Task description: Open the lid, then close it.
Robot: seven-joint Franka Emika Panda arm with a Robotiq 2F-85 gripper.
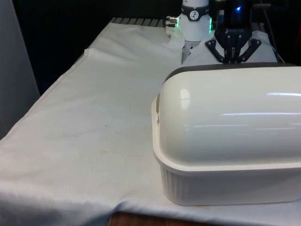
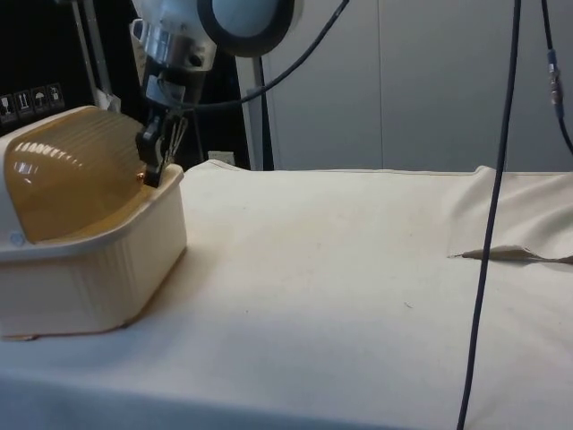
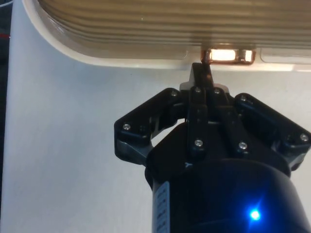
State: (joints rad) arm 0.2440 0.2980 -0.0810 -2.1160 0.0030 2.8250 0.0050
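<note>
Cream ribbed bread box (image 1: 225, 183), domed lid (image 2: 72, 170) down; hand (image 3: 206, 70) fingers together at copper handle (image 3: 227, 55).

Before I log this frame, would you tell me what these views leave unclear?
- Front view: the bread box hides the claw's tips; its right end is cut off.
- Side view: the box's far end is cropped.
- Wrist view: whether the claw touches the lid's copper handle is unclear.
</note>
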